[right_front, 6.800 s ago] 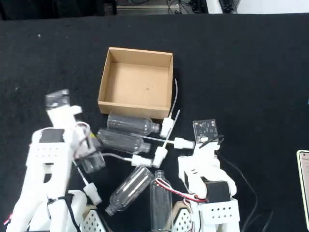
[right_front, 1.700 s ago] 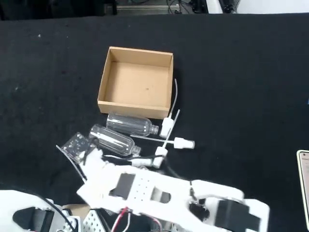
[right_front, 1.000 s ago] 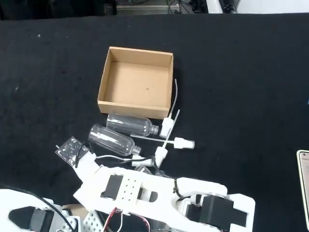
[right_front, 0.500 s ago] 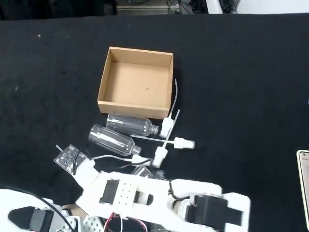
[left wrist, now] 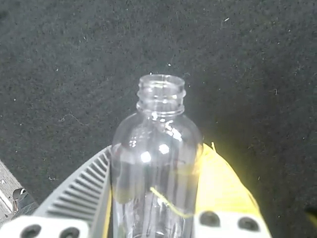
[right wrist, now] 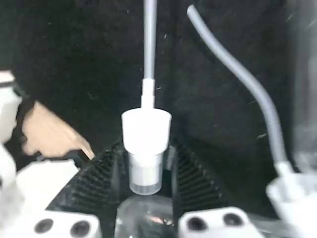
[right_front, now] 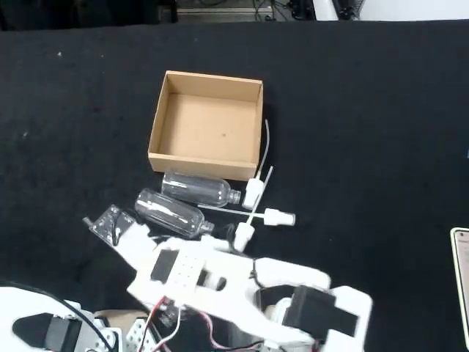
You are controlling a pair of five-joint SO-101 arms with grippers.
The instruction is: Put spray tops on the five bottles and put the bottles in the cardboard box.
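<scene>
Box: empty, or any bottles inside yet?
Empty. The box shows a bare cardboard floor; the nearest bottle lies outside, beside its front wall.

The counter (right_front: 366,110) is plain black all over, flecked with pale lint where the left wrist view shows it close. Toward the far edge, the cardboard box (right_front: 201,165) is an even tan-brown inside and out. The two bottles (right_front: 199,189) on its near side are colourless and clear, with white glints. The loose spray tops (right_front: 278,217) are white, their tubes a milky translucent grey. Along the near edge an arm (right_front: 220,282) is white, with black motor blocks (right_front: 311,315) and red wires (right_front: 163,317). The left claw (left wrist: 157,151) has one grey ribbed finger and one yellow, around a clear bottle (left wrist: 156,124). The right claw (right wrist: 146,153) has black ribbed fingers about a white spray top (right wrist: 146,130).
</scene>
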